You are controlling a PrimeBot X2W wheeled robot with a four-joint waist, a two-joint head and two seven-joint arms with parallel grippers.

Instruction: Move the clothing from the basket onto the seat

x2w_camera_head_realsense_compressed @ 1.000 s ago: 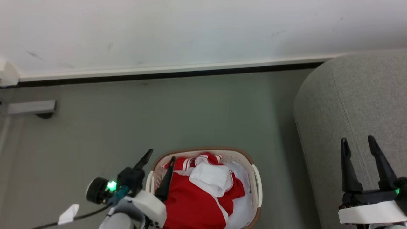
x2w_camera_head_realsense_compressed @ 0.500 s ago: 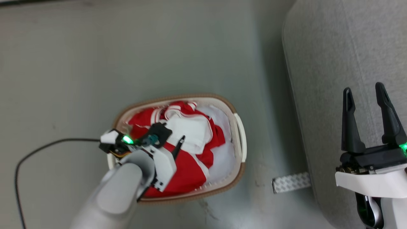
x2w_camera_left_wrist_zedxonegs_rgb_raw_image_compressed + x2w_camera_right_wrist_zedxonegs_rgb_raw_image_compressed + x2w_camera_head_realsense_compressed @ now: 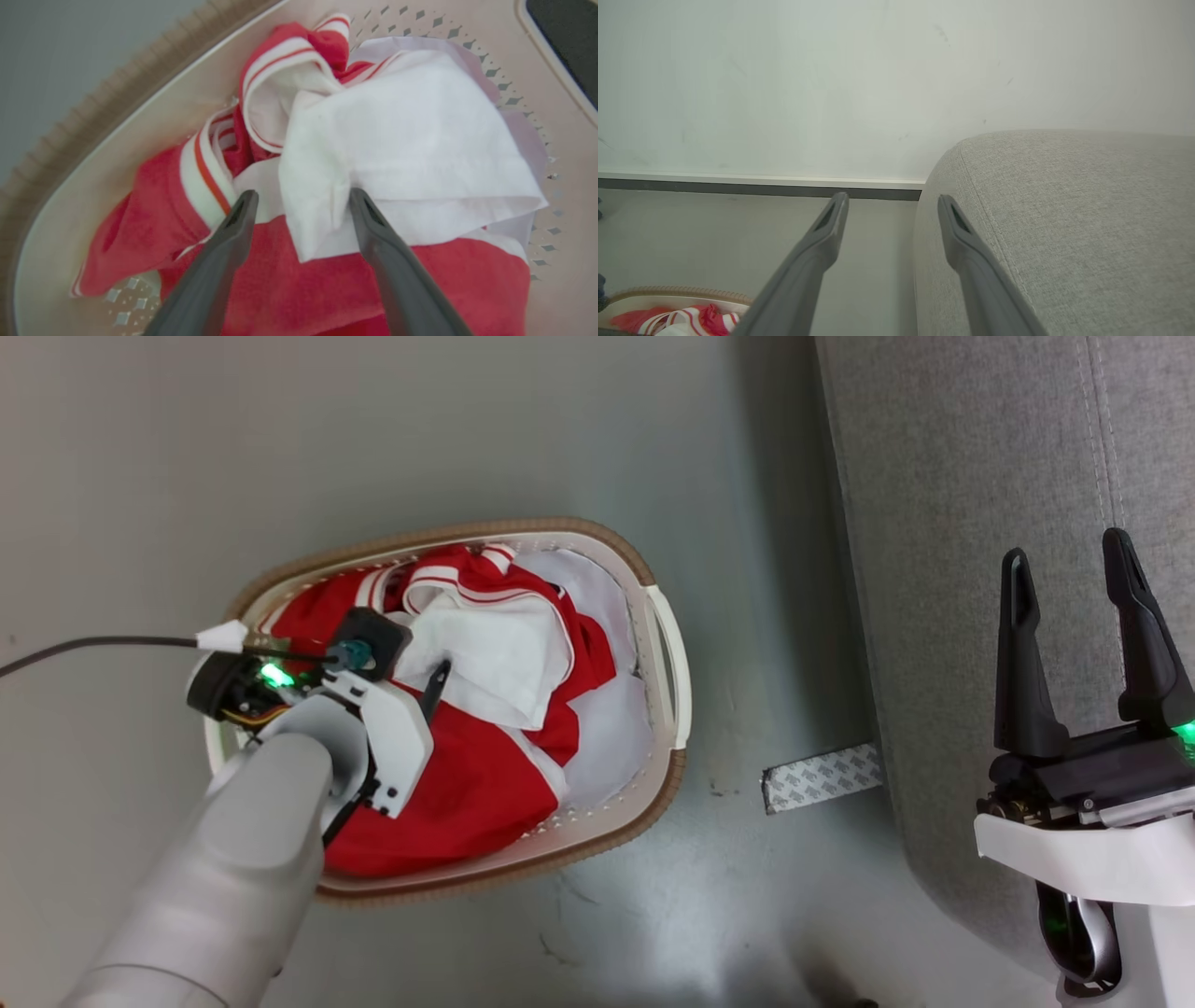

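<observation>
Grey floor (image 3: 467, 429); patterned pale strip (image 3: 822, 777) flat on floor; white wall (image 3: 784, 70) above floor, dark skirting (image 3: 714, 190) between

Soft, bright, even light throughout. Just ahead of my left gripper (image 3: 301, 198) the clothing (image 3: 411, 140) looks slightly blurred, its white folds nearly washed out. Beside my right gripper (image 3: 1064, 546) the seat (image 3: 943, 523) casts a dim shadow on the floor (image 3: 784, 616).

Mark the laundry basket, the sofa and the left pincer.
laundry basket (image 3: 674, 663): head view, white side handle.
sofa (image 3: 952, 523): head view, grey upholstered surface.
left pincer (image 3: 302, 192): left wrist view, midway between its fingertips.
</observation>
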